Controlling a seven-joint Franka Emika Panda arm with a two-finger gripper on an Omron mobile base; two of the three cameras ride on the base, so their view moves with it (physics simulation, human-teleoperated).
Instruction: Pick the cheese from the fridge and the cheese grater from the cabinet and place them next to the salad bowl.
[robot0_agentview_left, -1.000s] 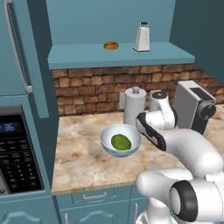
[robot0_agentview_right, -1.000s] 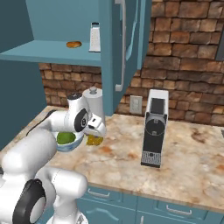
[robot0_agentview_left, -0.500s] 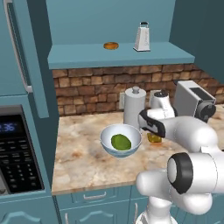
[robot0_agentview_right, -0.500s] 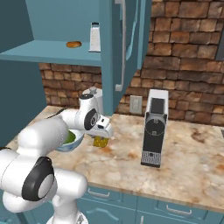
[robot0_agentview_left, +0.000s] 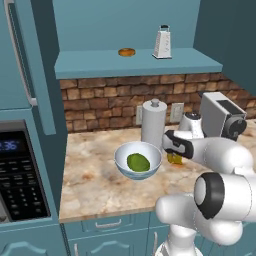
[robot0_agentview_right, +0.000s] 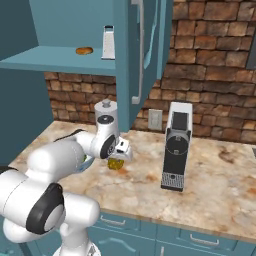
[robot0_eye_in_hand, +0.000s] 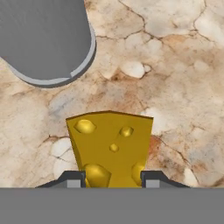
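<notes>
The cheese (robot0_eye_in_hand: 111, 146) sits low over the marble counter (robot0_eye_in_hand: 175, 65) just beside the salad bowl (robot0_agentview_left: 137, 159), pinched between my gripper (robot0_eye_in_hand: 112, 178) fingers; the cheese grater (robot0_agentview_left: 162, 43) stands on the cabinet (robot0_agentview_left: 135, 62) shelf above

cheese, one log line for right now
cheese between gripper fingertips | low over counter right of bowl | grater on cabinet shelf
</notes>
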